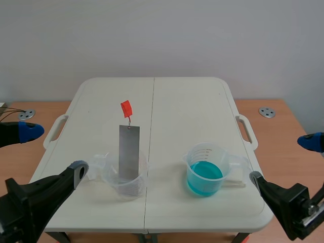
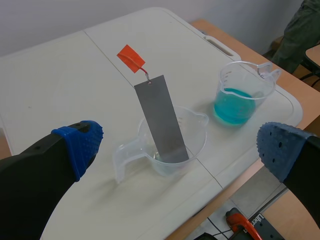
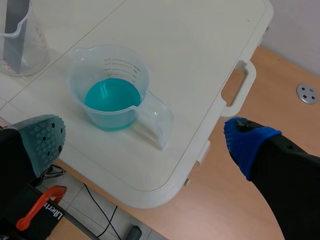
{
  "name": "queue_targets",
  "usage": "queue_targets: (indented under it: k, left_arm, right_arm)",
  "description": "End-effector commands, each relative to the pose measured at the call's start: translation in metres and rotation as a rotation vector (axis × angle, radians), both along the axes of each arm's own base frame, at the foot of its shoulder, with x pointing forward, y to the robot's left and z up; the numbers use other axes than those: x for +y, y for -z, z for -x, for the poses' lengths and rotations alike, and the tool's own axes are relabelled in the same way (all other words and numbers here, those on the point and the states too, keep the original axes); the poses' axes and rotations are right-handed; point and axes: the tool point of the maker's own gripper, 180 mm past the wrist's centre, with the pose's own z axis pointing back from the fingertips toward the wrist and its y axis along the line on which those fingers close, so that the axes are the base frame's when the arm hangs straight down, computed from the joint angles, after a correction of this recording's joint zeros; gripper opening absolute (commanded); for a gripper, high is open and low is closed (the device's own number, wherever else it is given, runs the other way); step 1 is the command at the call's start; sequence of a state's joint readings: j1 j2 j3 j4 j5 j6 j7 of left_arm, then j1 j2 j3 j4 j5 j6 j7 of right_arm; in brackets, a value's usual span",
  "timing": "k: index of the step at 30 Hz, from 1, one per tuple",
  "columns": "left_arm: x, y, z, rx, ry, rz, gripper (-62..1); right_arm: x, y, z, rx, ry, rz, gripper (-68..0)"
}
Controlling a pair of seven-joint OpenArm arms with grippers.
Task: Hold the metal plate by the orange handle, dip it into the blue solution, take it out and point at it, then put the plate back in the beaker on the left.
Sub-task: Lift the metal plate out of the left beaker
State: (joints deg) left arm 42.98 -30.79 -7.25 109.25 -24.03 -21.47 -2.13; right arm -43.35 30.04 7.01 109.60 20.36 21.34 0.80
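Metal plate (image 1: 129, 154) stood near-upright in clear beaker (image 1: 112, 178), long axis slightly leaned, orange handle (image 1: 126, 108) uppermost. Left pincer (image 2: 180, 147), right pincer (image 3: 146, 140) spread.

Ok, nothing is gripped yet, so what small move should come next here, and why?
Probably bring the left end effector forward toward the orange handle, fingers open. The metal plate stands leaning in the left beaker, its handle free above the rim, and this end effector is open, empty and has the plate right ahead of it.
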Motion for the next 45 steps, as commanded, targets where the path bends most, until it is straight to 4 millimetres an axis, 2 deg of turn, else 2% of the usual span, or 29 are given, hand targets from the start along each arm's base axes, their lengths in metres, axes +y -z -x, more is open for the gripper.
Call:
queue_targets:
  k: [1, 23, 24, 25, 30, 40, 45]
  left_arm:
    - [-0.005, -0.009, -0.002, -0.028, 0.007, 0.028, 1.4]
    - [-0.005, -0.009, -0.002, -0.028, 0.006, 0.027, 1.4]
    - [-0.005, -0.009, -0.002, -0.028, 0.006, 0.027, -3.4]
    - [-0.005, -0.009, -0.002, -0.027, 0.006, 0.026, -12.3]
    - [-0.004, -0.006, -0.001, -0.015, 0.008, 0.01, -60.6]
    - [-0.003, 0.0, 0.0, 0.004, 0.004, 0.005, -59.4]
    - [0.001, 0.025, 0.013, 0.119, 0.009, -0.074, -59.4]
  right_arm:
    - [0.003, -0.01, -0.005, -0.034, -0.008, -0.012, -1.2]
    - [0.007, -0.023, -0.009, -0.099, -0.02, -0.051, -1.2]
    - [0.007, -0.023, -0.009, -0.099, -0.02, -0.051, -1.2]
    - [0.007, -0.023, -0.009, -0.1, -0.02, -0.052, -1.2]
    - [0.007, -0.023, -0.009, -0.099, -0.019, -0.055, -1.2]
    - [0.007, -0.023, -0.009, -0.1, -0.019, -0.055, -1.2]
    - [0.007, -0.023, -0.009, -0.1, -0.019, -0.055, -1.2]
